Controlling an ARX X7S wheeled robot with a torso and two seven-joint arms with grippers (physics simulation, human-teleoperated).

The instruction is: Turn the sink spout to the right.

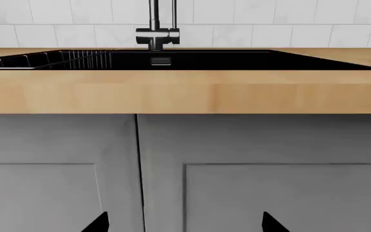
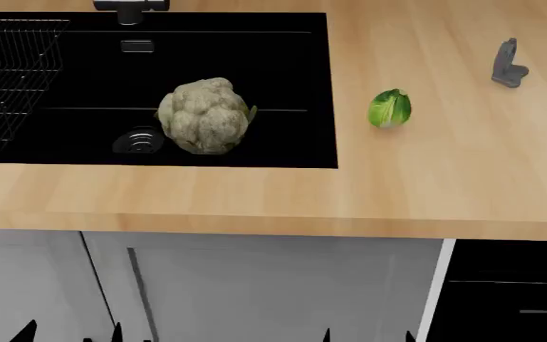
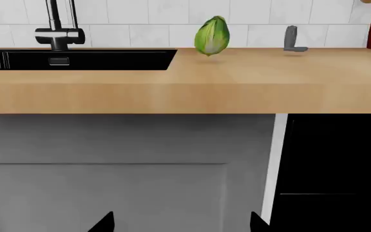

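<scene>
Both end effectors, left (image 2: 69,333) and right (image 2: 367,335), show only spread, empty fingertips at the frame's bottom edge, below the surface (image 2: 254,203). The spout (image 2: 131,7) sits untouched at upper left behind the sink (image 2: 321,85), so the whole task is left.

Bench (image 2: 254,199): light wood top, front edge seen above the cabinet fronts

Cauliflower (image 2: 203,116): pale, knobbly head, lying beside a round metal drain (image 2: 139,140)

Wire dish rack (image 2: 12,78): dark, thin-barred, set at one end of the basin

Green leafy vegetable (image 2: 389,108): small, rounded, placed on the bench apart from the other items

Grey figurine-like object (image 2: 508,64): upright on the bench, near the tiled wall (image 3: 172,19)

Grey cabinet doors (image 1: 172,169): panelled, mounted below the bench

Black unit (image 3: 337,169): fitted beside the grey doors
</scene>
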